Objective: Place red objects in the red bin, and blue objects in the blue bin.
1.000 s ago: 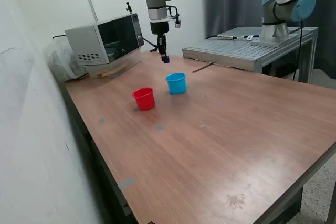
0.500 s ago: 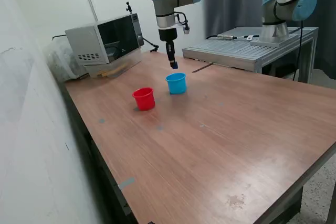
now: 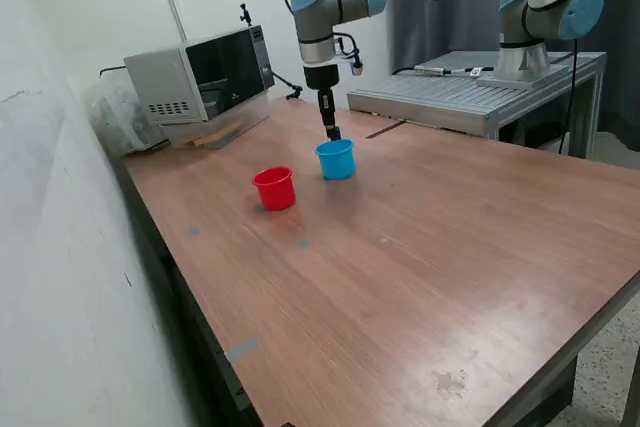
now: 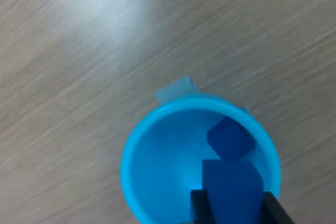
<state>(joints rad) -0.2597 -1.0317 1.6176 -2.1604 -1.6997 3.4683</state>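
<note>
Wrist view is giving us the close look: the gripper [image 4: 233,203] is clenching a dark-blue cube [image 4: 231,182] between its two black fingers [image 4: 198,207], and that cube is hanging right over the mouth of the blue cup [image 4: 142,145]. It is a solid, matte, deep navy block, flat-faced with crisp edges, far smaller than the cup. Down inside the cup a second dark-blue cube [image 4: 231,139] is lying on the floor, turned at an angle, same colour and build. The cup itself is showing as light blue, round, with a rolled rim and smooth glossy walls tapering inward.

From the exterior view, the gripper [image 3: 331,133] is pointing straight down just above the blue cup [image 3: 336,160], which is sitting upright on the wooden table [image 3: 420,267]. The red cup [image 3: 274,188], same tapered shape, is standing near it toward the exterior view's left, the two apart and not touching. I cannot see into the red cup from here. A grey microwave-like box [image 3: 200,77] is sitting at the table's far edge.
</note>
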